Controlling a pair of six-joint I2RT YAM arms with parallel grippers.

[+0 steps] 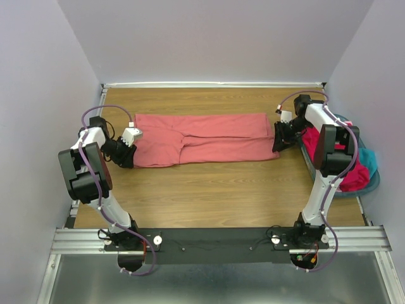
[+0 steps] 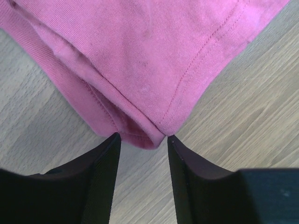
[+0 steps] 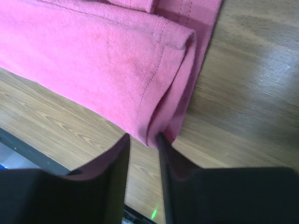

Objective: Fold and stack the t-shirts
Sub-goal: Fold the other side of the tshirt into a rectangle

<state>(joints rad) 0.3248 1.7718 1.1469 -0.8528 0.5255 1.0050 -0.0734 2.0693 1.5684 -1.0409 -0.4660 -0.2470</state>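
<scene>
A large salmon-pink t-shirt (image 1: 202, 139), folded into a long band, lies across the far half of the table. My left gripper (image 1: 128, 154) is at its near left corner. In the left wrist view the left gripper (image 2: 142, 136) is open, and the shirt's corner (image 2: 145, 137) pokes just between the fingertips without being pinched. My right gripper (image 1: 280, 143) is at the near right corner. Seen from the right wrist, the right gripper (image 3: 143, 136) has its jaws narrower but still apart, and the layered corner (image 3: 154, 130) sits between the tips. A magenta-red t-shirt (image 1: 345, 171) and a teal t-shirt (image 1: 369, 161) lie bunched at the right.
A round teal basket (image 1: 373, 183) at the table's right edge holds the bunched shirts, partly behind the right arm. Bare wooden tabletop (image 1: 215, 190) lies between the pink shirt and the arm bases. Walls close in the left, back and right sides.
</scene>
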